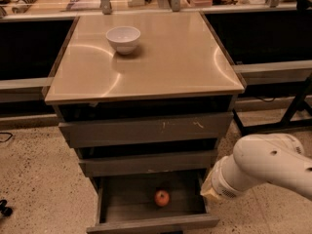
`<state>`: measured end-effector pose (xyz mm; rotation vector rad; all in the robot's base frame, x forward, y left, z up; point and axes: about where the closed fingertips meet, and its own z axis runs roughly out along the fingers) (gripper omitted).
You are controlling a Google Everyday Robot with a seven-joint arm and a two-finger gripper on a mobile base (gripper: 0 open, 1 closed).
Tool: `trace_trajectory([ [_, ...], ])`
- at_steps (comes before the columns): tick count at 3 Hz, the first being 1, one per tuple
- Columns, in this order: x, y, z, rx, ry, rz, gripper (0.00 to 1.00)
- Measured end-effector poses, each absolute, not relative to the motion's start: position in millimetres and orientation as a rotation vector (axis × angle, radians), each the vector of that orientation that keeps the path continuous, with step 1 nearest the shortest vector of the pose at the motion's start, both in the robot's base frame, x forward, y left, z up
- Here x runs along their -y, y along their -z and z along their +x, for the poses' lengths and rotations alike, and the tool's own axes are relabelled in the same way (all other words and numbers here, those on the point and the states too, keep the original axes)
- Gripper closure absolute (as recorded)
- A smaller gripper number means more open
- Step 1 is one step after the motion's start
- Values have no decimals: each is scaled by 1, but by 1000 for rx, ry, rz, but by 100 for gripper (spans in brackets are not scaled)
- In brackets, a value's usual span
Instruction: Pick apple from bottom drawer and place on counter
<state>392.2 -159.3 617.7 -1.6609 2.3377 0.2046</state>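
- apple (pixel 162 197) sits mid-floor inside pulled-out bottom drawer (pixel 151 223), nothing touching it
- gripper (pixel 208 192) at drawer's right edge, apart from apple; grip state can't tell
- counter (pixel 161 67) above drawer, w/ white bowl (pixel 123 38) on it

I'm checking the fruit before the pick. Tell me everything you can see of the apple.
The apple is small, round and red with a yellowish-orange patch. It rests on the dark floor of the open bottom drawer, near the middle, touching nothing else. The gripper is at the drawer's right edge, apart from the apple.
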Motion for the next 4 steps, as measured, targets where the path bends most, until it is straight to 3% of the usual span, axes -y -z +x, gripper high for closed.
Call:
trace_trajectory([
  [2,166,-507,465,-2254,-244,-1472,100],
  [4,164,-472,471,-2251,-308,-1456,100],
])
